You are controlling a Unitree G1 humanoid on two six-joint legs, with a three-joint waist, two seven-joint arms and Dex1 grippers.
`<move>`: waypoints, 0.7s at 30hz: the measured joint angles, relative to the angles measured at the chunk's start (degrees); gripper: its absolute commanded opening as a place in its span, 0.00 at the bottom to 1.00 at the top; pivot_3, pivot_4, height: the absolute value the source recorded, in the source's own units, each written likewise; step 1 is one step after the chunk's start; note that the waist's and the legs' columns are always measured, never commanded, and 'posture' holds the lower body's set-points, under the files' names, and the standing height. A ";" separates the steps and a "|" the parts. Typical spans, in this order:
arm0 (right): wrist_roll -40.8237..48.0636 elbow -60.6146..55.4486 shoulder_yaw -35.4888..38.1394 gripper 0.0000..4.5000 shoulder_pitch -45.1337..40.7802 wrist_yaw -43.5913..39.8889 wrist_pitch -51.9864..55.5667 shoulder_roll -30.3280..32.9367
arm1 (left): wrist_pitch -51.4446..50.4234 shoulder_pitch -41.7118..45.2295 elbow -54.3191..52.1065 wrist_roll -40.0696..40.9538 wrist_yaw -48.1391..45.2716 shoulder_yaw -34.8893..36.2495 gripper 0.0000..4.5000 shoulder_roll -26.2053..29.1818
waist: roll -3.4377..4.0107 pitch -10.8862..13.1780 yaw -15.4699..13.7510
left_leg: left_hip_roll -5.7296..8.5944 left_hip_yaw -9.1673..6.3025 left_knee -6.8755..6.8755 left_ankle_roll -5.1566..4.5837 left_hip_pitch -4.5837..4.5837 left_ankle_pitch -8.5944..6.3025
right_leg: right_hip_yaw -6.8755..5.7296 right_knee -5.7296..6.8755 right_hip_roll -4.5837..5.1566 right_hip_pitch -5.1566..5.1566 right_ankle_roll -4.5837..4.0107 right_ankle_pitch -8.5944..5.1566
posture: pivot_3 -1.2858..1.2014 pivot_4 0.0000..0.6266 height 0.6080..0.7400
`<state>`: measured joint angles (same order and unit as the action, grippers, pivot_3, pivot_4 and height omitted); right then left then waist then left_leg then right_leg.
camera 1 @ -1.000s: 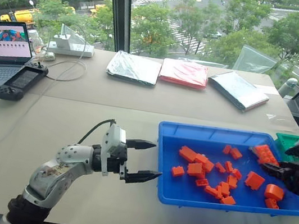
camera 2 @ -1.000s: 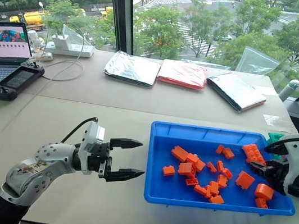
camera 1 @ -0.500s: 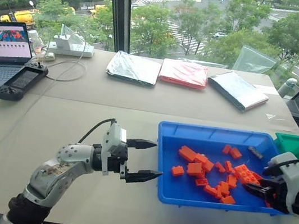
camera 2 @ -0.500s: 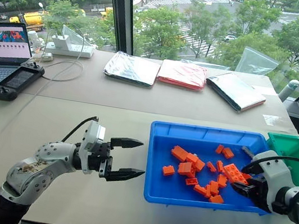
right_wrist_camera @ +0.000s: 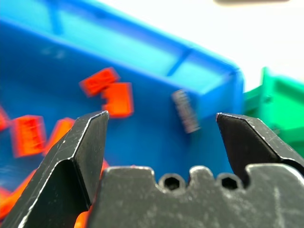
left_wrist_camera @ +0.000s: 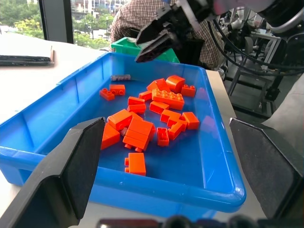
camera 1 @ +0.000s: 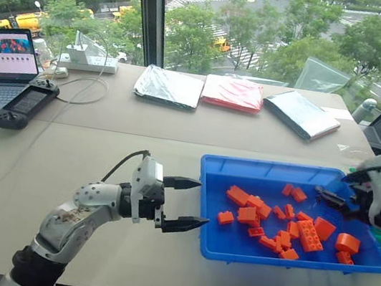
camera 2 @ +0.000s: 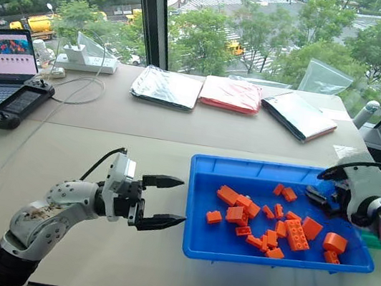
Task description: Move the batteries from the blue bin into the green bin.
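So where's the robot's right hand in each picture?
Left eye view: right hand, at the far right, over the blue bin's far right corner.
Right eye view: same spot, at the far right.
Left wrist view: up top, black fingers reaching over the bin's far end.
Right wrist view: its own two fingers rising from the bottom, spread apart.
Shared landmark: the blue bin.

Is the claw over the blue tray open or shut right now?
Open. The right gripper has its two black fingers spread wide with nothing between them; the blue bin and its orange bricks show through the gap.
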<state>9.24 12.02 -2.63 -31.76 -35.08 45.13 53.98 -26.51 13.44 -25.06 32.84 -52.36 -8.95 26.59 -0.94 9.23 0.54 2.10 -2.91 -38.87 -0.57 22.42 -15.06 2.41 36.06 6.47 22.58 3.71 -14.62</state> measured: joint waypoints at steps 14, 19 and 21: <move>-8.20 22.51 -7.50 0.94 -10.82 -12.11 -9.74 -0.38 | 0.09 -2.28 -1.41 -0.04 2.30 0.02 1.00 -0.27 | 0.00 0.00 0.09 | -0.02 0.01 0.00 0.01 -0.02 0.00 | 0.01 0.00 -0.01 -0.01 0.00 0.00 | 0.52 0.24 1.00; -8.55 25.29 -7.22 0.94 -12.11 -13.91 -9.97 -1.24 | 0.16 -2.48 -1.48 -0.17 2.61 0.02 1.00 -0.30 | -0.01 -0.01 0.18 | -0.03 0.00 0.00 0.01 -0.14 0.01 | 0.00 0.00 -0.03 -0.14 0.00 0.00 | 0.52 0.24 1.00; -8.55 26.14 -6.74 0.82 -12.29 -14.48 -10.04 -1.57 | 0.23 -2.64 -1.48 -0.29 2.71 0.02 1.00 -0.29 | -0.01 -0.01 0.18 | -0.03 -0.01 0.00 0.01 -0.19 0.01 | 0.00 0.00 -0.03 -0.20 0.00 0.00 | 0.52 0.24 1.00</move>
<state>0.69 38.16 -9.37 -44.05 -49.56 35.08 52.42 -26.28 10.80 -26.54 32.55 -49.64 -8.93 26.29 -0.94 9.22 0.72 2.07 -2.92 -38.87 -0.55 22.22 -15.05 2.41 36.06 6.44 22.38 3.71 -14.62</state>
